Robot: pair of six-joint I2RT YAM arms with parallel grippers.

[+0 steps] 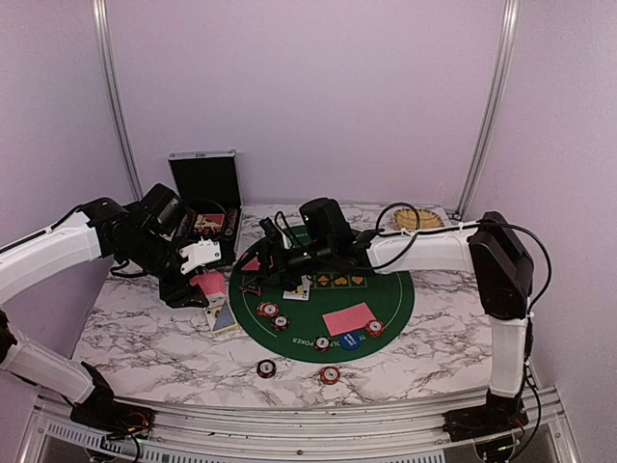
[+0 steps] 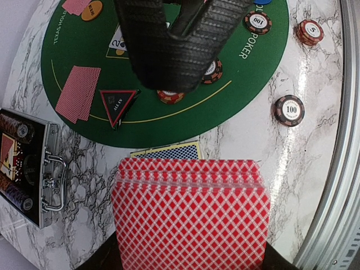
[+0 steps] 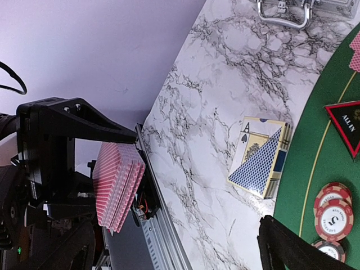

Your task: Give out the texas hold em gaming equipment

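Left gripper [image 1: 198, 280] is clamped on a fanned stack of pink-red diamond-backed playing cards [image 2: 191, 216], held over the marble tabletop [image 1: 145, 338] just left of the round green felt mat [image 1: 386, 294]. Right gripper [image 1: 262, 258] has its jaws spread wide with nothing between them, over the mat's left part, near the held stack.

Left wrist view looks down the stack's backs and shows the right gripper's black ribbed fingers [image 2: 169, 56] close up (top view gives only a dark clump there). Right wrist view catches the same stack edge-on, with the cards stepped.

A blue-and-yellow card box [image 3: 261, 157] lies flat on the marble at the mat's left edge; its ace print reads only in the right wrist view. A dark triangular marker with red border [image 2: 118, 105] sits inside the mat's left rim, with a pair of face-down pink-backed cards [image 2: 79, 93] just beside it.

A dark "100" poker chip [image 2: 291, 109] and a red "5" poker chip [image 2: 310, 31] lie on bare marble near the mat's near edge, the numbers legible in the left wrist view only. The orange disc button [image 2: 91, 9] shows only there, on the mat. The blue disc button [image 1: 348, 340] is at the mat's near rim.

Top view alone shows the tan wicker basket [image 1: 419, 220] far right and the raised lid of the black hinged case [image 1: 202, 183] far left.
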